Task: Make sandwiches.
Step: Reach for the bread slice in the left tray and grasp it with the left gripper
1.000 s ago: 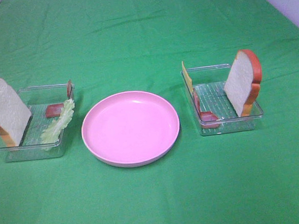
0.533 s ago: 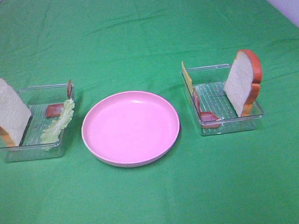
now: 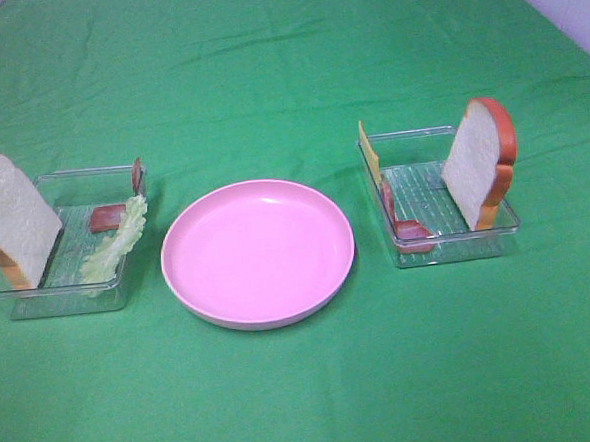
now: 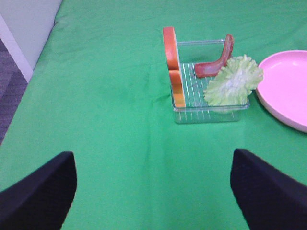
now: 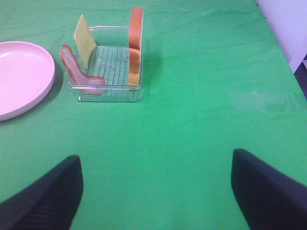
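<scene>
Both wide apart, holding nothing: left gripper (image 4: 153, 189) and right gripper (image 5: 156, 189). Sandwiches aren't stacked yet; left bread slice (image 3: 12, 220) and right bread slice (image 3: 477, 168) lean on edge in clear trays (image 3: 64, 301) beside the pink plate (image 3: 257, 248), so a sloppy pinch might topple one

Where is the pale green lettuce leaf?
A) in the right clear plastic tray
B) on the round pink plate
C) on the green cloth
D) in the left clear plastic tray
D: the pale green lettuce leaf leans against a wall of the left clear plastic tray.
</scene>
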Action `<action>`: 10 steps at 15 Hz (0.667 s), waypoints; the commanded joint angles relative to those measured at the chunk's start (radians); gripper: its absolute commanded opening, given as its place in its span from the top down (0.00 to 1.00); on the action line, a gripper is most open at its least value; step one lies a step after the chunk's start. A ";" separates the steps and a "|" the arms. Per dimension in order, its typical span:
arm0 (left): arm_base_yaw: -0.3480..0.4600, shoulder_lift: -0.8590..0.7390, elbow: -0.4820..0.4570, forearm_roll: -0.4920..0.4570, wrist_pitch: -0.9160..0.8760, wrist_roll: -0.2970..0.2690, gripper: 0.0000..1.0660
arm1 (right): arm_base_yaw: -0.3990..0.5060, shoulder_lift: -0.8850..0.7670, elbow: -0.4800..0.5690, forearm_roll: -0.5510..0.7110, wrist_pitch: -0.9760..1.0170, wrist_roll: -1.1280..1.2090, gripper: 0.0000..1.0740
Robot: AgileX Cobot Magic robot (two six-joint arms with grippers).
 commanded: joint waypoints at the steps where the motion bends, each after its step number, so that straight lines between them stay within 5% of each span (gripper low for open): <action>1: 0.006 0.083 -0.024 -0.003 -0.149 0.001 0.23 | -0.007 -0.015 0.003 -0.004 -0.008 -0.006 0.26; 6: 0.006 0.461 -0.030 -0.044 -0.430 0.001 0.23 | -0.007 -0.015 0.003 -0.004 -0.008 -0.006 0.26; 10: 0.006 0.938 -0.222 -0.093 -0.373 0.001 0.23 | -0.007 -0.015 0.003 -0.004 -0.008 -0.006 0.26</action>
